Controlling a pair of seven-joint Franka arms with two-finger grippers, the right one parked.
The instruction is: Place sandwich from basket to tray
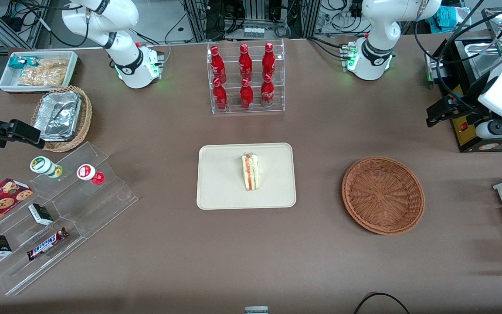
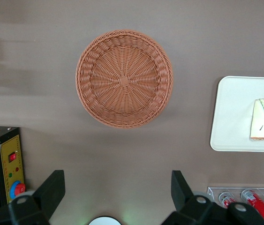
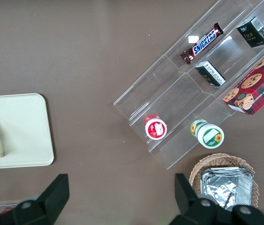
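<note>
— Where's the sandwich (image 1: 250, 172)?
— Lying on the tray (image 1: 220, 192), near its middle, its filling edge turned toward the front camera.
— And the basket (image 1: 383, 195)?
— Beside the tray toward the working arm's end, nothing in it.
— The gripper (image 2: 117, 187)?
— High above the table, farther from the front camera than the basket — fingers (image 2: 52, 190) spread wide, holding nothing.

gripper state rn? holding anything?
Left gripper: open, holding nothing, raised above the table near the basket. The sandwich lies on the tray.
</note>
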